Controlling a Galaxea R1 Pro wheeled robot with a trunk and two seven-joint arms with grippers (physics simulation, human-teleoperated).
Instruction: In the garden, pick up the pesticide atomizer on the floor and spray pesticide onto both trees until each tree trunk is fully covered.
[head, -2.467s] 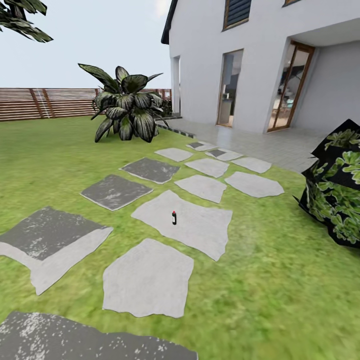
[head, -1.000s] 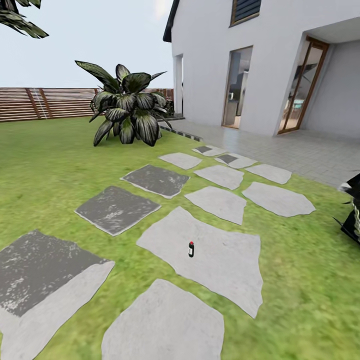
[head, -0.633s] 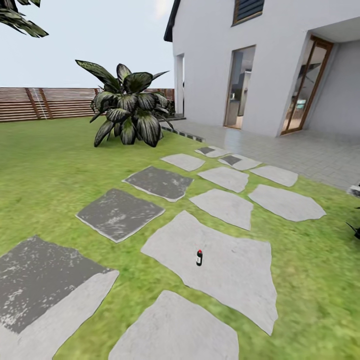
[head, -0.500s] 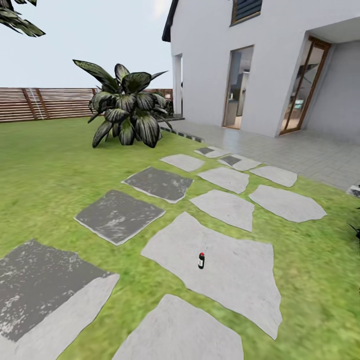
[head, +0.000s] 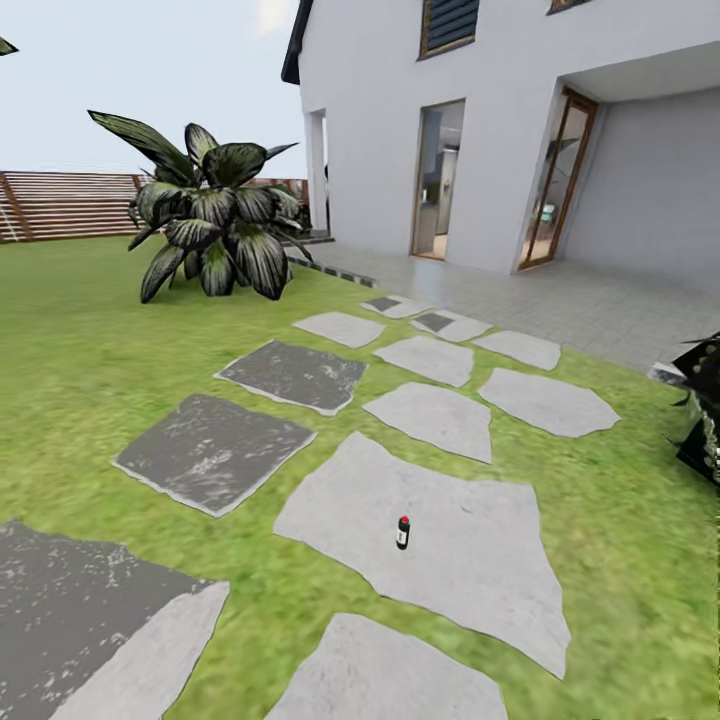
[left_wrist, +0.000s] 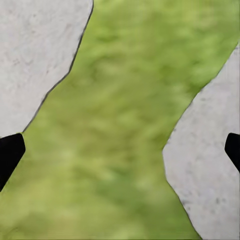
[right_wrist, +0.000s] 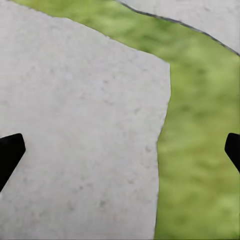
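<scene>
Small dark pesticide atomizer (head: 403, 532) with red top and white label stands upright on a large pale-grey paving stone (head: 470, 560); both grippers' black fingertips (left_wrist: 10, 152) (right_wrist: 10, 150) are spread apart

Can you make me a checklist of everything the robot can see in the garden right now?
Surface: green grass with flat grey stepping stones.
Job's things: the pesticide atomizer stands upright on a big pale stone, red top up.
Clutter: nothing seen.
Grippers: left gripper open over grass between two stones; right gripper open over a pale stone and some grass. Both empty.
Cables: nothing seen.
Surroundings: leafy dark plant, brown fence, white house with glass doors, dark foliage at the view's right edge.
</scene>
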